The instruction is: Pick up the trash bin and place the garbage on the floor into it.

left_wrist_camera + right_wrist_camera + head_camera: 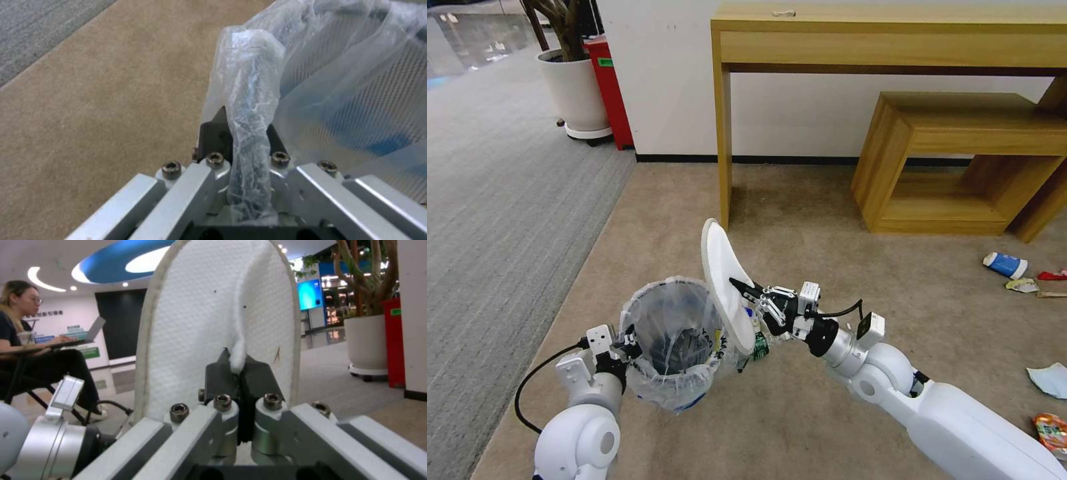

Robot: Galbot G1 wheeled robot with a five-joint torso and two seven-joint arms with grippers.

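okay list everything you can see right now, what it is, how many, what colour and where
trash bin: one, translucent with clear liner, held up off the carpet, bottom left
slipper: one, white, upright over the bin's right rim
cup: one, blue-white, on its side, carpet far right
mask: one, pale blue, carpet right edge
packet: one, red-white, carpet bottom right
console table: one, wooden, against wall
low bench: one, wooden, under the table
plant pot: one, white, top left
red box: one, beside pot
left gripper: jaws shut on bin rim
right gripper: jaws shut on slipper
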